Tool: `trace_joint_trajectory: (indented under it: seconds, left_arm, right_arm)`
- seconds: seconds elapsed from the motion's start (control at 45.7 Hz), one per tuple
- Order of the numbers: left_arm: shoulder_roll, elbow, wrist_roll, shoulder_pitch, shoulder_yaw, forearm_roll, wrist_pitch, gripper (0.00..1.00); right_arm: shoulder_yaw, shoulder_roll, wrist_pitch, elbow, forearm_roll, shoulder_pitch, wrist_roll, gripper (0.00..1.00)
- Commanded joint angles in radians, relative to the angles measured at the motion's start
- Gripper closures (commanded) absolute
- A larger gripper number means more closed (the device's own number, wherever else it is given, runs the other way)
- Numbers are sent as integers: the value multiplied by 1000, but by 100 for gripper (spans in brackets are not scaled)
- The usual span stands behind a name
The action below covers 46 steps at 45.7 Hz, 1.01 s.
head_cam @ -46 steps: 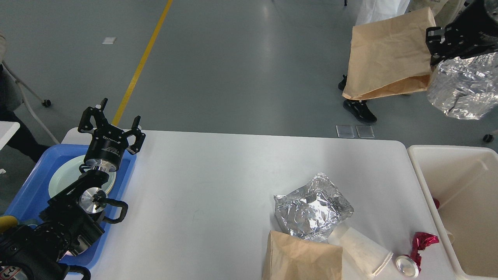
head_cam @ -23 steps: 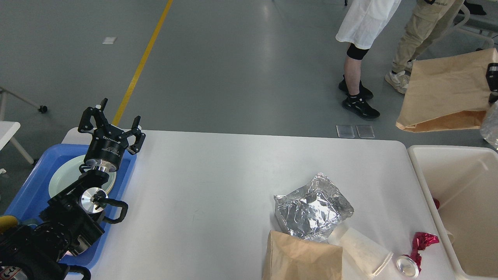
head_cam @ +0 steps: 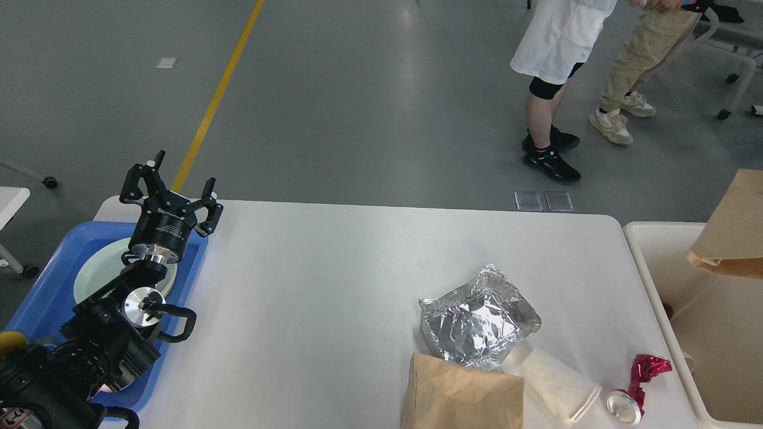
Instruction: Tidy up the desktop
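The white desktop (head_cam: 334, 280) holds a crumpled foil bag (head_cam: 480, 322), a brown paper bag (head_cam: 465, 393) at the front edge, a white paper cup (head_cam: 557, 384) lying on its side and a crushed red can (head_cam: 632, 390). My left gripper (head_cam: 177, 179) is open and empty, pointing level over the far right corner of the blue tray (head_cam: 36, 298). A second brown paper bag (head_cam: 730, 232) hangs at the right edge over the cream bin (head_cam: 697, 333). What holds it is out of view. My right gripper is out of view.
A pale plate (head_cam: 95, 271) lies in the blue tray under my left arm. Something red (head_cam: 667, 311) lies in the bin. Two people (head_cam: 560, 71) stand on the floor beyond the table's far right. A yellow floor line (head_cam: 214, 101) runs at the far left.
The hanging brown bag has moved right and down, from above the floor to over the bin. My right gripper and the foil it carried have left the view. My left arm has not moved.
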<state>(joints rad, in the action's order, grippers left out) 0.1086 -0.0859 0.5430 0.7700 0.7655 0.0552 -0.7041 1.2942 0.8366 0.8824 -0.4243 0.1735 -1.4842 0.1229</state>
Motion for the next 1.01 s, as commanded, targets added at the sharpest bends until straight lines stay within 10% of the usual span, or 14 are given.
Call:
trace_joint_trajectory:
  seconds: [0.0,0.372,0.678,0.984]
  left_arm:
    - [-1,0,0,0,0,0,0,4]
    - [0,0,0,0,0,0,0,4]
    - [0,0,0,0,0,0,0,4]
    - [0,0,0,0,0,0,0,4]
  right_arm:
    - [-85,12,-98,2,0,139,0,100]
    - [-483,-30,-509,24,1,538,6,100]
    - [-507,-62,-556,35,1,582,7,99]
    - [-507,-99,-573,35,1,578,7,25]
